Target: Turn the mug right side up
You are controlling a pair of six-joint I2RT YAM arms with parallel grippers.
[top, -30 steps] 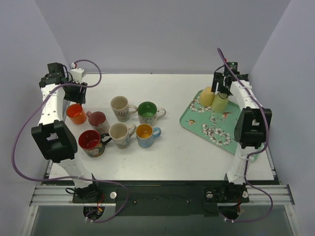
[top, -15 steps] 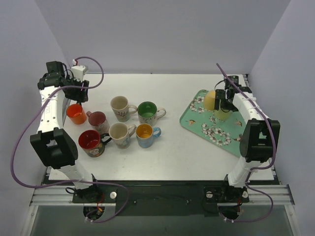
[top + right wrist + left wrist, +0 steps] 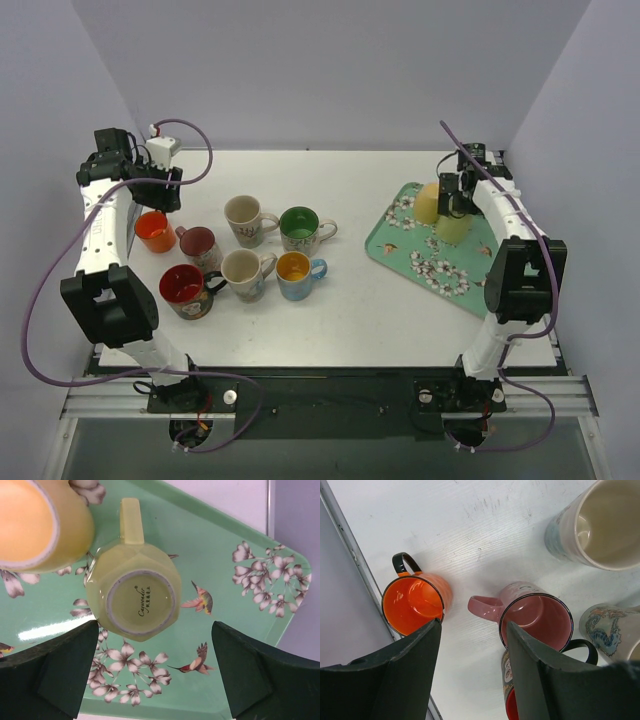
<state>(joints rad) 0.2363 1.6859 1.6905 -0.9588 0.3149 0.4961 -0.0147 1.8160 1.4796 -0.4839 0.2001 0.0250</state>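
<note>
Only my right wrist is showing the stamp on the inverted mug (image 3: 135, 597); right gripper (image 3: 155, 627) and left gripper (image 3: 473, 630) are gaping empty, the right over the green tray and the left over the white table (image 3: 350, 310).

A white surface (image 3: 350, 320) fills the middle of the scene. The left wrist view shows its top lightly scuffed and scratched. Plain pale lavender-grey walls close it in: a back wall (image 3: 330, 70) along the far edge, with a left wall (image 3: 35, 110) and a right wall (image 3: 600, 110) slanting down the sides. A silver metal rail (image 3: 110, 398) runs along the near edge. The light is soft and even, leaving only faint shadows.
</note>
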